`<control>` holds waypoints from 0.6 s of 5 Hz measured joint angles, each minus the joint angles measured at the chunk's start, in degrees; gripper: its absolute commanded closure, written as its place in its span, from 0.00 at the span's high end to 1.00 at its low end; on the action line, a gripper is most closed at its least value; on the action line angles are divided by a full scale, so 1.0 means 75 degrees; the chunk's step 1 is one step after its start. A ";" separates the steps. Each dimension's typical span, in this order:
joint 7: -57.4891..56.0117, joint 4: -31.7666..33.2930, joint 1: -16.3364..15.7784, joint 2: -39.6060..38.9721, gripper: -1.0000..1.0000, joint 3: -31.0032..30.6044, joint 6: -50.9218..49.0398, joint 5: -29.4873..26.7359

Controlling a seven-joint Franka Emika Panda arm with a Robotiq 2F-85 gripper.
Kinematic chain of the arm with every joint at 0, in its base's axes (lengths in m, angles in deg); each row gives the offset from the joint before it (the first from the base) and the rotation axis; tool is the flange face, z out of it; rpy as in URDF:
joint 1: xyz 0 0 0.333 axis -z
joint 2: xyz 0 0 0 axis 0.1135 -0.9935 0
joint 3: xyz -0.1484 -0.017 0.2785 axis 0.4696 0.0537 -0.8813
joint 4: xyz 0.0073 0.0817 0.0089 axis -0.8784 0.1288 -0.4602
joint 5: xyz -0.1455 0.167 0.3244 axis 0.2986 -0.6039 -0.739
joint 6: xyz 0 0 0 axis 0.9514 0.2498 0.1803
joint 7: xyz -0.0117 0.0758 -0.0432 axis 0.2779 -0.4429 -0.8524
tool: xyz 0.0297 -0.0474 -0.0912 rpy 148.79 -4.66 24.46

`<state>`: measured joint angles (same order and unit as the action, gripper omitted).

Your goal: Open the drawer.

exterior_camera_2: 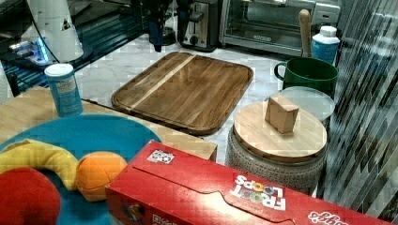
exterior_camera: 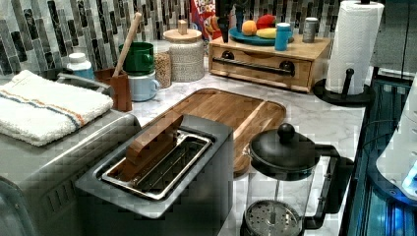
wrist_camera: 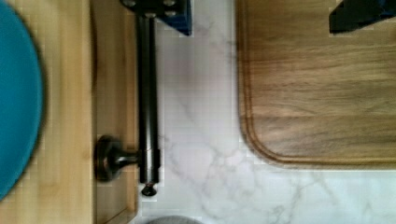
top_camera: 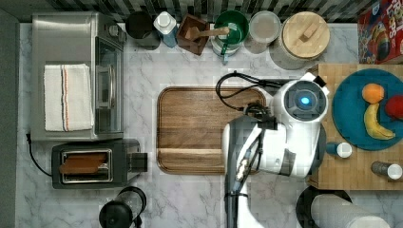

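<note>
The drawer (exterior_camera: 260, 69) is a light wood box under the butcher-block cabinet top (top_camera: 361, 156), and in the left view its front looks flush with the cabinet. Its long black bar handle (exterior_camera: 255, 65) runs across the front on two black mounts. In the wrist view, the handle (wrist_camera: 147, 93) and one mount (wrist_camera: 105, 158) lie close below. My gripper (wrist_camera: 261, 21) is open wide. One blue-padded finger (wrist_camera: 163, 11) hangs over the bar and the other finger (wrist_camera: 359, 14) is over the dark wooden tray (wrist_camera: 322, 84). In the top view, the white arm (top_camera: 294, 123) hides the gripper.
A blue plate (top_camera: 351, 114) of fruit and two shakers (top_camera: 340, 149) stand on the cabinet. The paper towel roll (exterior_camera: 354, 44) stands beside it. The toaster (top_camera: 90, 164), toaster oven (top_camera: 76, 76), French press (exterior_camera: 280, 182) and back-row canisters (top_camera: 304, 38) ring the tray.
</note>
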<state>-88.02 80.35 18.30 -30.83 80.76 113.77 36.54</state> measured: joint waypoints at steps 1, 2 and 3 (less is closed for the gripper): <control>-0.0422 0.0075 0.0215 -0.0016 1.00 0.0108 0.0295 0.0059; -0.0944 0.0075 0.0378 -0.0161 1.00 0.0117 0.0977 0.0052; -0.1071 0.0075 0.0456 -0.0469 1.00 0.0116 0.1634 0.0208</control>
<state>-96.05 80.91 21.72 -34.35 81.63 126.02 38.10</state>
